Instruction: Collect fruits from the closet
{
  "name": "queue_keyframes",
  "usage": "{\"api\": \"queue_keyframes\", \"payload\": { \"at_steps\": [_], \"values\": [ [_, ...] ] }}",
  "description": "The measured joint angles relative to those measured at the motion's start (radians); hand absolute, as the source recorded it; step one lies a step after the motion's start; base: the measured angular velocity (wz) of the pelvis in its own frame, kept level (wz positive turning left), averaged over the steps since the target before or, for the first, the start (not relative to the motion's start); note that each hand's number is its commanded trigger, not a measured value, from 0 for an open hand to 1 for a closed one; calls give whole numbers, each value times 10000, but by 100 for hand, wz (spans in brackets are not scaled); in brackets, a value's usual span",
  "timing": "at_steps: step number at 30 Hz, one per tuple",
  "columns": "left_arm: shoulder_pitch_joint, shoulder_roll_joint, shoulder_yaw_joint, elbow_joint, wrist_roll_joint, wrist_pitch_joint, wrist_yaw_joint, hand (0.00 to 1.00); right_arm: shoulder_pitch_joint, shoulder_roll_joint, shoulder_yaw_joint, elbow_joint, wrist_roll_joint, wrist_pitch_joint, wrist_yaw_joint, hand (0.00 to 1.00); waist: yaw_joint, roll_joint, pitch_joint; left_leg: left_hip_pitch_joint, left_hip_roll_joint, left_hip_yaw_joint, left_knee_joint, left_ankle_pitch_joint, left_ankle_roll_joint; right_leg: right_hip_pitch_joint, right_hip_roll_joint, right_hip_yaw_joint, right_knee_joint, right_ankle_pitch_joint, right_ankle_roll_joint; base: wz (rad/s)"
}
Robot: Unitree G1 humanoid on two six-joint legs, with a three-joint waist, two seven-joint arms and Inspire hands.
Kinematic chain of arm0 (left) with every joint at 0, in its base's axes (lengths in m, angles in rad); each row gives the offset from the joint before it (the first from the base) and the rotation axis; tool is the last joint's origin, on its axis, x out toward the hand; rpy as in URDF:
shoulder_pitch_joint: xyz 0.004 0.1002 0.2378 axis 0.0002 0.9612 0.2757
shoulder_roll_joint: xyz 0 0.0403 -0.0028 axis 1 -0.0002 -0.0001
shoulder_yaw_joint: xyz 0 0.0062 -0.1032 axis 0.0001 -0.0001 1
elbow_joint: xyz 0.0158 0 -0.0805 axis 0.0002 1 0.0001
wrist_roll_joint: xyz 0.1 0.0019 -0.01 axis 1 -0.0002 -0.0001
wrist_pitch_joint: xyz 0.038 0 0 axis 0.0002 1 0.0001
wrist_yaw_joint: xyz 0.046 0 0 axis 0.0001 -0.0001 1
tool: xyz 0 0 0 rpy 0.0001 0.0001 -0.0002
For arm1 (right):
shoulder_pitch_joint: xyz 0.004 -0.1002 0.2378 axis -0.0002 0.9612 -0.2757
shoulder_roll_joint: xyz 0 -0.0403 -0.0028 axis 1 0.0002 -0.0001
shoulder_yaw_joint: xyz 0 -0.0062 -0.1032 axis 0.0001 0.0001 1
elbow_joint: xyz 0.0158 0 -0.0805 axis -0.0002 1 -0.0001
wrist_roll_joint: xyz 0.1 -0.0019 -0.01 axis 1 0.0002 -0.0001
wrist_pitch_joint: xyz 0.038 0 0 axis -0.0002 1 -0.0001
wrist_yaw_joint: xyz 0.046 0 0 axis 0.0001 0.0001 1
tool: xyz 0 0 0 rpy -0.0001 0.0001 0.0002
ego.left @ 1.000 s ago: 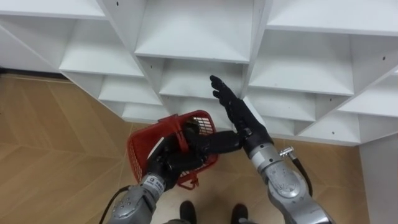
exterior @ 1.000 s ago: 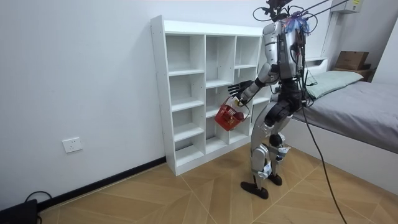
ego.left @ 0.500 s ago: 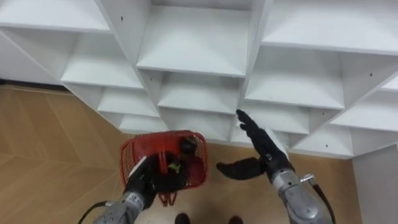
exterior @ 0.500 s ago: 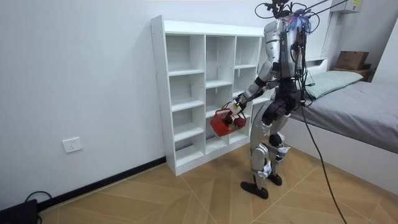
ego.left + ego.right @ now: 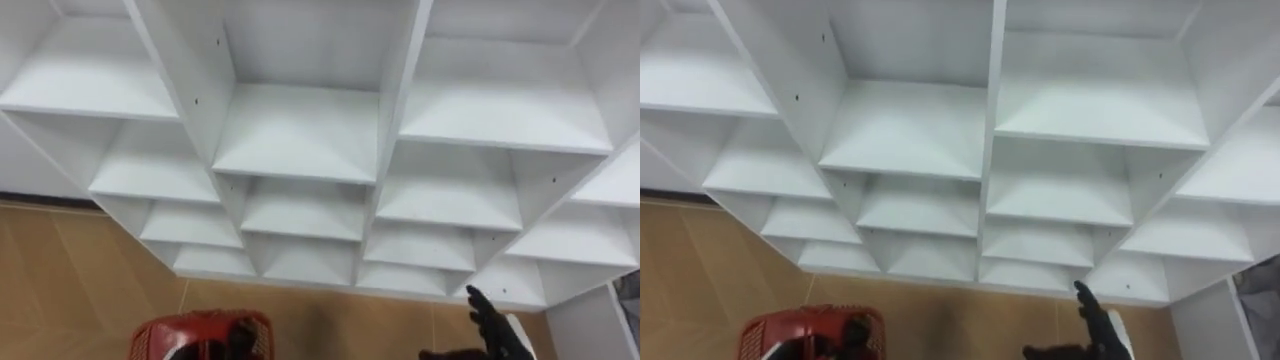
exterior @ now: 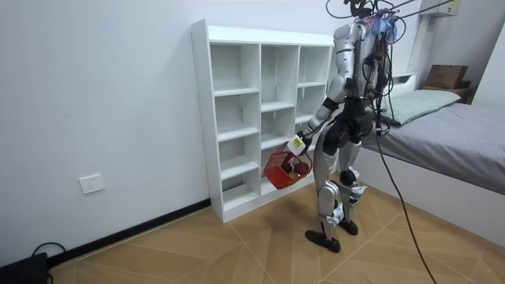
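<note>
Robot is standing on the wooden floor [image 6: 260,244], facing 1 white closet [image 6: 237,118] with 4 columns of shelves. 1 bed [image 6: 458,126] is lying behind it at the room view's right. 1 red basket [image 6: 282,170] is hanging low by its thigh from the left hand [image 6: 298,144], whose fingers are curling round the handle. Dark shapes are lying inside the basket; whether they are fruits cannot be told. The right hand [image 5: 492,327] is hovering below the bottom shelves, fingers straight and close together, touching nothing.
</note>
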Motion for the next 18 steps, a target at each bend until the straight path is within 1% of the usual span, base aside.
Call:
{"api": "queue_keyframes", "payload": {
  "at_steps": [2,5,8,10,12,13,14,15,18],
  "values": [
    [143,-50,204,297,-2,-10,114,100,93,60,-145,587,12,16,-8,0,-1,36,-6,364,14,3,-70,-98,-32,358,72,103,-164,10,21,-14],
    [313,-74,288,367,-14,-19,133,100,215,140,-153,1121,154,43,19,0,9,63,-7,656,10,22,-223,-111,-49,601,102,194,-275,11,21,-9],
    [337,-114,293,619,-38,-18,148,100,296,248,-204,1487,428,100,35,0,-5,54,-1,806,3,28,-243,-125,-67,754,102,191,-286,-6,26,-4],
    [313,-157,351,816,-38,-26,152,100,300,390,-471,1683,468,178,102,0,-10,29,11,837,-2,-1,-245,-125,-67,793,100,191,-292,-7,26,0],
    [258,-197,570,1167,-38,-26,157,100,250,460,-601,2056,793,259,224,0,-43,-17,-3,918,-17,-49,-245,-125,-67,919,90,181,-406,-13,35,5],
    [249,-188,675,1358,-78,-25,178,100,166,465,-604,2405,985,336,307,0,-53,-60,16,1016,-27,-81,-246,-125,-66,1037,88,175,-443,-15,40,5],
    [250,-188,759,1591,-96,-16,222,100,139,475,-608,2696,1266,468,370,0,-49,-84,13,1050,-42,-115,-248,-125,-66,1076,81,184,-443,-33,56,5],
    [241,-207,916,1725,-83,58,237,100,134,506,-639,2874,1501,576,393,0,-34,-90,-8,1054,-50,-144,-246,-126,-64,1085,78,183,-440,-37,62,3],
    [245,-276,1383,1800,-5,302,258,100,136,612,-876,3348,1900,800,532,0,-22,-119,-8,1066,-51,-152,-245,-134,-52,1109,78,181,-442,-35,65,1]
  ]
}}
